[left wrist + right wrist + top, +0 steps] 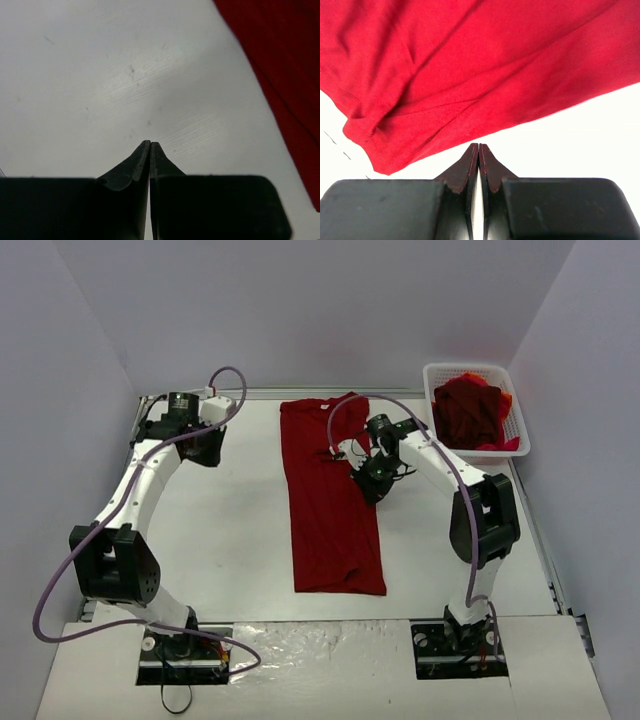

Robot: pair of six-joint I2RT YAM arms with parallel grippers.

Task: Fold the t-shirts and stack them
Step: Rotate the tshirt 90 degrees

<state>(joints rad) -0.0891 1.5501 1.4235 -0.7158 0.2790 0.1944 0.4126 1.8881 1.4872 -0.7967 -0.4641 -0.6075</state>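
The red t-shirt (330,500) lies lengthwise far-to-near — left gripper (150,144) and right gripper (478,146) both closed, empty.

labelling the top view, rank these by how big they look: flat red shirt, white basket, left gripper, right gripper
1. flat red shirt
2. white basket
3. left gripper and right gripper: both small dark shapes that look alike, so not ranked against each other
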